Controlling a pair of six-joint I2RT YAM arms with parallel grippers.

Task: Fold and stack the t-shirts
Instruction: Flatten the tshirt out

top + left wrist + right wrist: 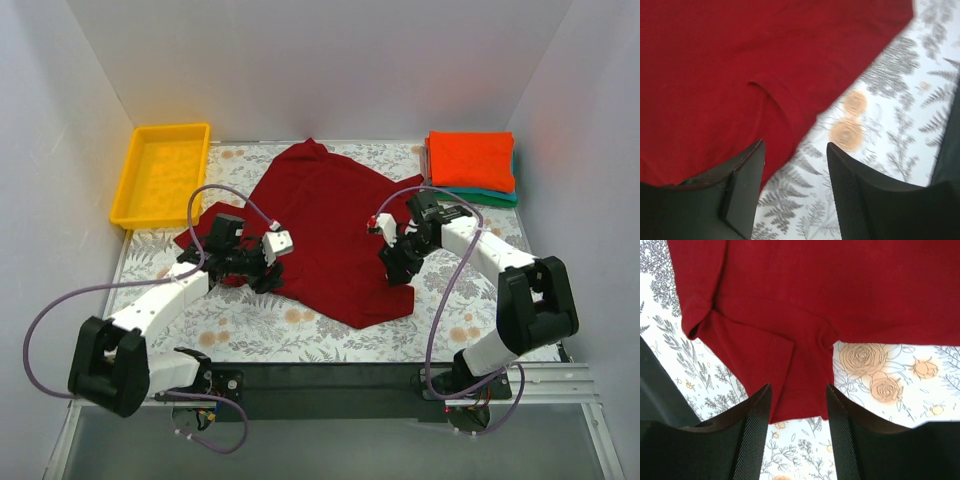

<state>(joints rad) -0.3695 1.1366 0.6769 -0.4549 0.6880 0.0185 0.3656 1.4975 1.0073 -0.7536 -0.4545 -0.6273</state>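
A dark crimson t-shirt [325, 225] lies spread out, tilted, on the floral cloth in the middle of the table. My left gripper [268, 280] is open at the shirt's left lower edge; in the left wrist view [795, 187] the shirt's hem [785, 120] runs just ahead of the fingers. My right gripper [395, 268] is open over the shirt's right side; in the right wrist view [796, 432] a sleeve flap [800, 385] lies between the fingers. A folded bright orange-red shirt [471, 160] lies on a folded teal one [495, 197] at the back right.
A yellow plastic tray [132, 205] stands at the back left, off the cloth's edge. The grey floral-print cloth [260, 330] covers the table. White walls close in the left, back and right sides. Purple cables loop from both arms.
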